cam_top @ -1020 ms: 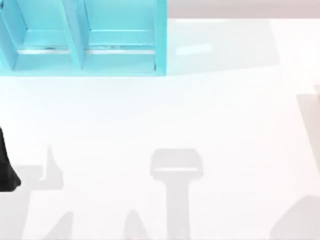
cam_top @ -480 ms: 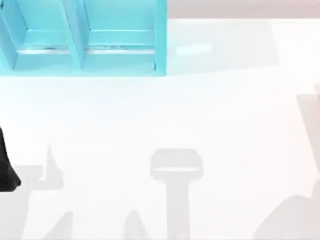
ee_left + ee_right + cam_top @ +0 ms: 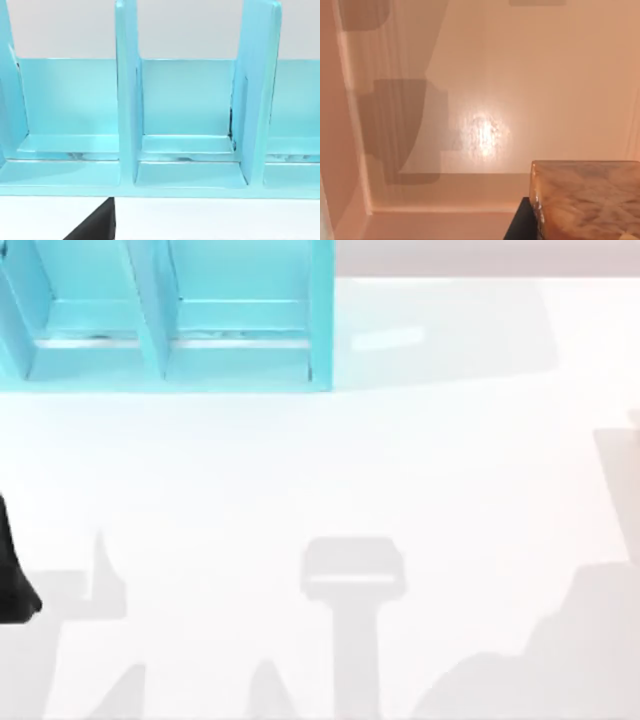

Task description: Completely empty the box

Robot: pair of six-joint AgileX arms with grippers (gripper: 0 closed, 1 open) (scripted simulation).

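The right wrist view looks onto a smooth peach-coloured floor (image 3: 485, 100) with a low raised wall (image 3: 350, 125) along one side, which looks like the inside of the box. A brown, bread-like block (image 3: 585, 200) sits very close to that camera, and a black part of my right gripper (image 3: 520, 222) lies against its edge. Whether the block is gripped cannot be seen. My left arm (image 3: 12, 580) is parked at the table's left edge. A black part of my left gripper (image 3: 95, 227) faces a turquoise rack (image 3: 127, 100).
The turquoise rack (image 3: 170, 320) with upright dividers stands at the table's back left. The white table (image 3: 330, 460) carries arm shadows along its front. A pale corner of something (image 3: 633, 420) pokes in at the right edge.
The large shadow at the table's front right has spread to the left. The left arm and the rack have not moved.
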